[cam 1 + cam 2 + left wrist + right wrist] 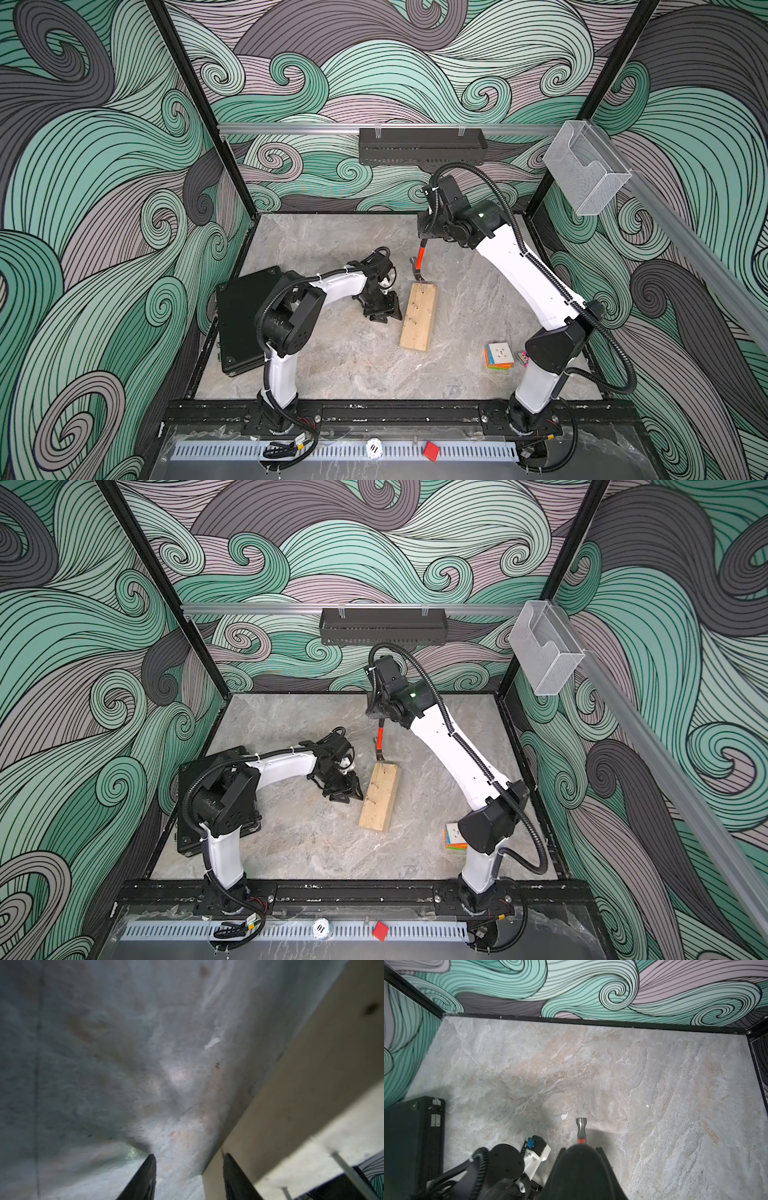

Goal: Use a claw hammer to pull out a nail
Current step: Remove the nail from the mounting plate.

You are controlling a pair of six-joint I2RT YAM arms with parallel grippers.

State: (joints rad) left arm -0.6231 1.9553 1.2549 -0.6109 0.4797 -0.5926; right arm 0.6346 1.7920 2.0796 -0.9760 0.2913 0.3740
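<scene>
One black case (241,316) lies flat at the far left of the marble worktop (353,365), with the left arm's elbow above it. Next along, the left gripper (388,313) is down low, just beside the long left side of a pale wooden block (419,318). In the left wrist view its jaws stand partly apart with nothing between them but bare stone, and one finger (236,1180) lies against the block's side face. The block lies flat near the middle of the worktop, its length running away from me, and thin nails (337,1157) stand up out of its top. At its far end hangs the claw hammer (419,259), nearly upright and head down, the orange-red shaft above the grey head. The claw's tip sits right at the block's far edge, but whether it has hooked a nail I cannot tell. The right gripper (427,232) is above it, clamped tight on the black handle end, and its wrist view looks straight down the shaft to the head. Well off to the right, near the right arm's base, sits a colourful puzzle cube (498,355).
</scene>
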